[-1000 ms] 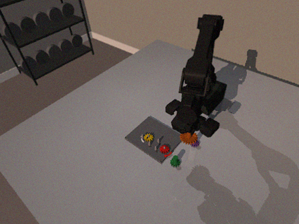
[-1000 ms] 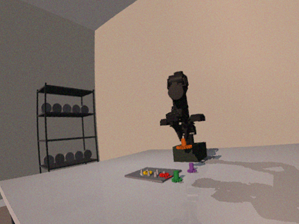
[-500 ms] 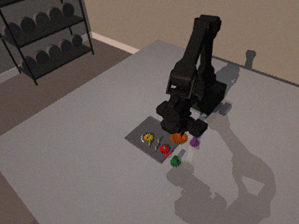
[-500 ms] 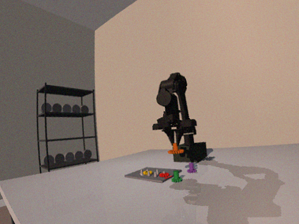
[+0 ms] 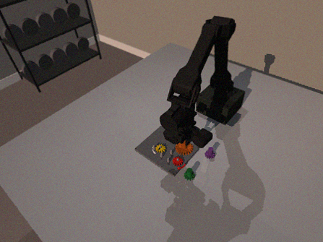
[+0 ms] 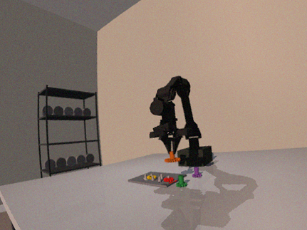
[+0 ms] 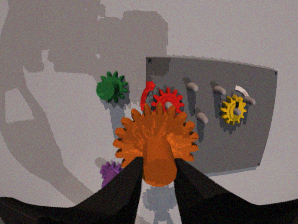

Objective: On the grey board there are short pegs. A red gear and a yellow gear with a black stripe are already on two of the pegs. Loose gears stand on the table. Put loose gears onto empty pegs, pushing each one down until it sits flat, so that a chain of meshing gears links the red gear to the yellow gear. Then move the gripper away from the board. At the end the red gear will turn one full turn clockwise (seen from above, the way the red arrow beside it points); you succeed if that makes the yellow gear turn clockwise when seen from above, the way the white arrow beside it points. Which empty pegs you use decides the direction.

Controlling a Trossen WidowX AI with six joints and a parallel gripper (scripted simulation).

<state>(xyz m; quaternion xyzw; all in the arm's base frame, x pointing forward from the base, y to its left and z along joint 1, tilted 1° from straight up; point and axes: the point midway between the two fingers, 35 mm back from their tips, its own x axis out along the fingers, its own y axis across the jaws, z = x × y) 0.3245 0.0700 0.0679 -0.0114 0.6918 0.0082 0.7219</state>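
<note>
Pale wall (image 5: pixel 241 12) (image 6: pixel 219 76) stands behind the tabletop (image 5: pixel 80 153) (image 6: pixel 98 212) (image 7: pixel 65 100), on which the grey board (image 5: pixel 154 140) (image 6: pixel 139 180) (image 7: pixel 235 150) is laid. The fingers of the gripper (image 5: pixel 186 142) (image 6: pixel 171 152) (image 7: pixel 159 175) are clamped on the stem of the orange gear (image 5: pixel 184 148) (image 6: pixel 171 159) (image 7: pixel 157 130), held above the board near its red-gear side. That stem looks roughly upright. From the fingers, the empty pegs are offset across the board, towards the yellow gear (image 5: pixel 160 149) (image 6: pixel 151 178) (image 7: pixel 231 111); a sideways shift seems needed before any lowering, clear of the red gear (image 5: pixel 177 162) (image 6: pixel 168 180) (image 7: pixel 170 100). An odd number of linking gears is called for (an even number would reverse the yellow one). Beside the board, the green gear (image 5: pixel 189 173) (image 6: pixel 181 182) (image 7: pixel 111 87) and purple gear (image 5: pixel 209 153) (image 6: pixel 196 172) (image 7: pixel 111 174) are left loose.
</note>
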